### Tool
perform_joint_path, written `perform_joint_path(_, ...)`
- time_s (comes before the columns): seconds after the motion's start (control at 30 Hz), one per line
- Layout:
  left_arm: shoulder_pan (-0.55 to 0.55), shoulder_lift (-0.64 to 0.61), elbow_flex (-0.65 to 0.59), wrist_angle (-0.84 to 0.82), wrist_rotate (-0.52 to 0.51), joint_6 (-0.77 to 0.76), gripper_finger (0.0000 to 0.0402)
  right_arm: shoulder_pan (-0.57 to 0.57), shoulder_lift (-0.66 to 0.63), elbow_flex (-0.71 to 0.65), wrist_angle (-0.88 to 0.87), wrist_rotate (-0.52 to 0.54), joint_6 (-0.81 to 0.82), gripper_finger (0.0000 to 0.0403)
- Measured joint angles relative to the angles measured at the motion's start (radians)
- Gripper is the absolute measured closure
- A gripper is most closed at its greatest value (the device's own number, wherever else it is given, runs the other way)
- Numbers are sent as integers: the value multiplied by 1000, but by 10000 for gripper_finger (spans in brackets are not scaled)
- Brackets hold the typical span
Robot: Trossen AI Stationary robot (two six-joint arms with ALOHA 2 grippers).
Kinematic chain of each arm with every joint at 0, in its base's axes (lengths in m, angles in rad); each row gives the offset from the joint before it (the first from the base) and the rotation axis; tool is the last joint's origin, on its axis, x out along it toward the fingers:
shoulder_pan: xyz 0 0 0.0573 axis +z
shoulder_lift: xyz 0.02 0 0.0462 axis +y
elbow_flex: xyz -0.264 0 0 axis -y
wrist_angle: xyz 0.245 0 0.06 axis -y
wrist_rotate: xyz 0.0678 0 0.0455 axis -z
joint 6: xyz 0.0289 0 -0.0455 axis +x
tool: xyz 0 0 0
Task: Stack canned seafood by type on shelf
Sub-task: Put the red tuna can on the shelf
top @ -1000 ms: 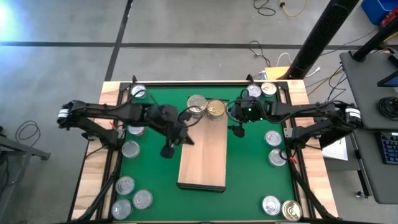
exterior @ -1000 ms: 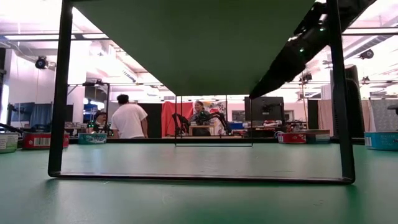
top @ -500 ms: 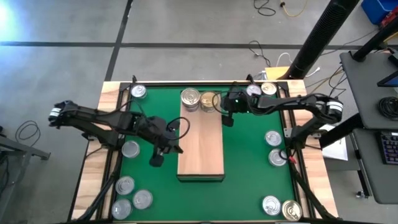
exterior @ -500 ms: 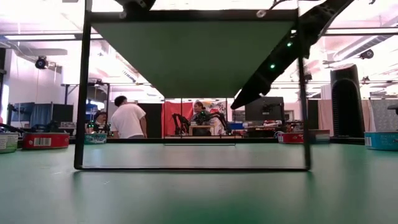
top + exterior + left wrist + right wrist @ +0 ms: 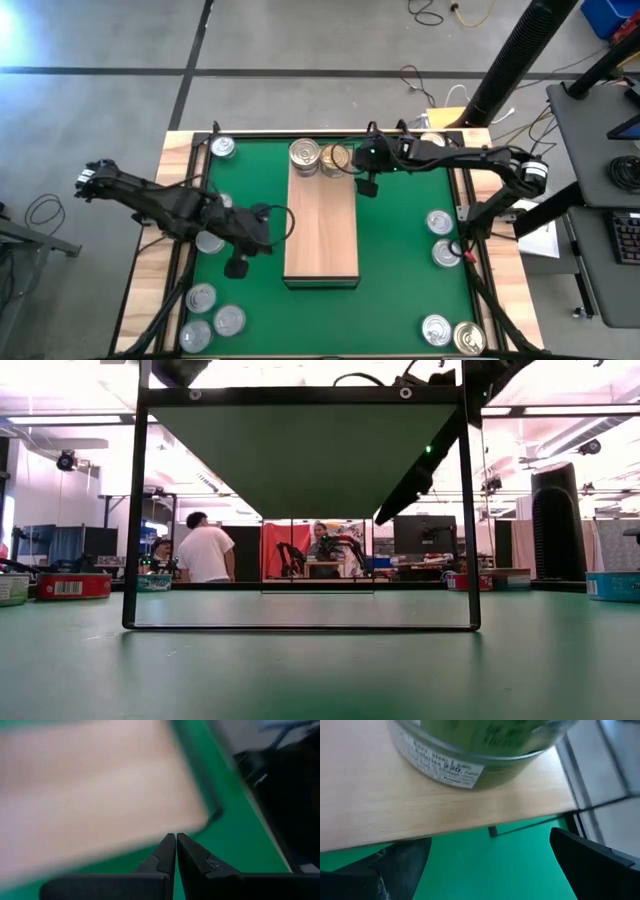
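We look down on a green felt mat (image 5: 400, 260) set in a pale wooden table frame (image 5: 152, 280), standing on a grey concrete floor with dark seams. Along the middle of the mat lies the shelf (image 5: 322, 235), a long light-wood board with smooth, faint grain and a thin dark rim. At its far end two stacks of two round tins sit side by side: a silver-topped stack (image 5: 304, 155) and a gold-topped stack (image 5: 335, 158), each tin short and ribbed at the lid. More silver-topped tins lie loose on the mat, a cluster near the left front corner (image 5: 212, 316) and several along the right edge (image 5: 438, 221).

The right gripper (image 5: 366, 185) hangs just beside the gold-topped stack at the shelf's right edge, its fingers spread wide with nothing between them. The left gripper (image 5: 237, 266) hovers over the mat left of the shelf, its fingers (image 5: 167, 851) pressed together, empty.

Across the table we see a bright workshop with people (image 5: 207, 550) at desks.
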Motion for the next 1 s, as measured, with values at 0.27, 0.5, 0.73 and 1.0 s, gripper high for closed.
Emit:
perform_joint_path(0.27,-6,-94,-55,-403,-214,-414,401,3,-13,70,-272,24,132,4)
perform_joint_path(0.5,54,-168,-205,-471,-221,-652,401,4,-102,-22,-298,61,154,56)
perform_joint_path(0.73,267,-114,-329,-563,-187,-725,401,10,-222,-157,-205,71,201,158)
perform_joint_path(1.0,492,56,-336,-557,-230,-589,401,71,-301,-256,-148,67,295,243)
